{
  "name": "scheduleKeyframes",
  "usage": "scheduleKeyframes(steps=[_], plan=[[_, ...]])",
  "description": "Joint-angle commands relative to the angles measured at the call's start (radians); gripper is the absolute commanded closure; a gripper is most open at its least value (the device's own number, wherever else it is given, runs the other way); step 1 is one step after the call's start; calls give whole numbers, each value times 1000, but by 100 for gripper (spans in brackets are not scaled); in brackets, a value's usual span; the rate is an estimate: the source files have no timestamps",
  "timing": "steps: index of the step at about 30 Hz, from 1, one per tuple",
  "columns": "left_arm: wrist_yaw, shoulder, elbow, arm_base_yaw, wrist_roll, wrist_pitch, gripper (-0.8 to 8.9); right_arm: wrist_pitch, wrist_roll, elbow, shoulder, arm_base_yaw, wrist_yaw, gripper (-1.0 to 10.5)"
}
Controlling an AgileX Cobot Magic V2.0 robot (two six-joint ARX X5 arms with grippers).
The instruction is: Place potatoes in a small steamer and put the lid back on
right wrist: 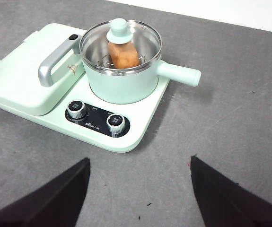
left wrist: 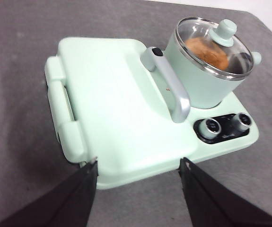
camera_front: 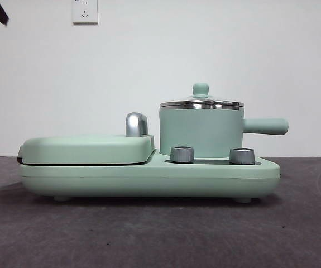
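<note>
while both arms are held back above the table, the left gripper (left wrist: 138,165) and right gripper (right wrist: 140,163) are seen spread apart and empty, their jaws cut off by the picture edge. well ahead of each, the small steamer (right wrist: 121,85) is set on the mint-green cooker base (right wrist: 140,127), closed by the lid (right wrist: 120,40). through the glass the potato (right wrist: 124,54) is seen inside, partly hidden by the knob. from the front view it is hidden completely by the pot wall.
</note>
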Motion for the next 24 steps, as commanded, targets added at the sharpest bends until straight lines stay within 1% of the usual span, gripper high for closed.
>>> scheduleKeyframes(steps=[1, 3, 5, 6, 7, 8, 9, 24], plan=[[2, -20, 6, -1, -40, -32, 536, -8, 8, 7, 3, 3, -3, 617], [2, -37, 6, -2, -65, -60, 537, -10, 8, 7, 3, 3, -2, 617], [2, -51, 6, -2, -66, -75, 541, -10, 8, 7, 3, 3, -2, 630], [2, -57, 6, -2, -65, -78, 626, -10, 11, 7, 3, 3, -3, 719], [3, -62, 6, -2, -65, -81, 818, -11, 11, 7, 3, 3, -4, 912], [2, -68, 6, -2, -68, -82, 784, -10, 1, 7, 3, 3, -3, 925], [2, -68, 6, -2, -63, -78, 809, -3, 4, 7, 3, 3, -3, 928], [2, -76, 6, -2, -62, -92, 808, -1, 4, 8, 3, 3, -2, 932]])
